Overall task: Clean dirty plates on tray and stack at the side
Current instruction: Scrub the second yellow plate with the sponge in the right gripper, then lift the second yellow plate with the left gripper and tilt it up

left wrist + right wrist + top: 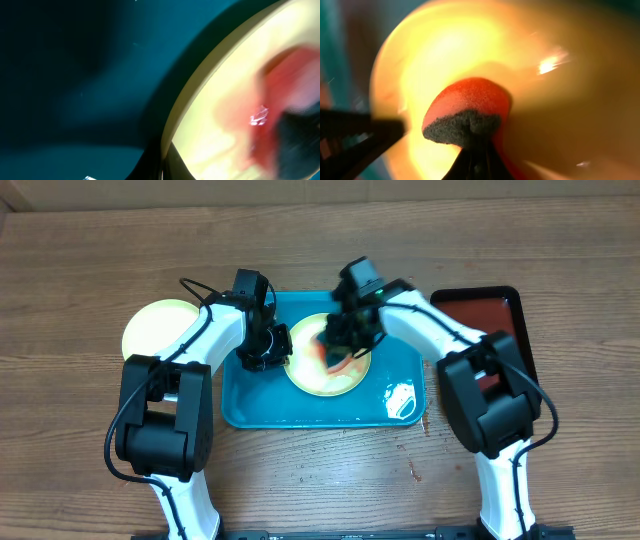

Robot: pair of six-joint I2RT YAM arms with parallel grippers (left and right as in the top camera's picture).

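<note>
A pale plate with a yellow-green rim (322,380) lies on the teal tray (250,408). My left gripper (272,352) is shut on the plate's left rim; in the left wrist view the rim (200,95) runs between the jaws (163,167). My right gripper (347,338) is shut on a red-orange sponge with a dark scouring face (465,112), pressed on the plate's middle (445,45). A second yellow-green plate (157,327) lies on the table left of the tray. The pale blue-white plate is not in view.
A dark red, black-rimmed tray (492,312) lies at the right, partly under my right arm. The teal tray's right front corner shows a bright wet-looking glare (400,396). The wooden table surrounds both trays.
</note>
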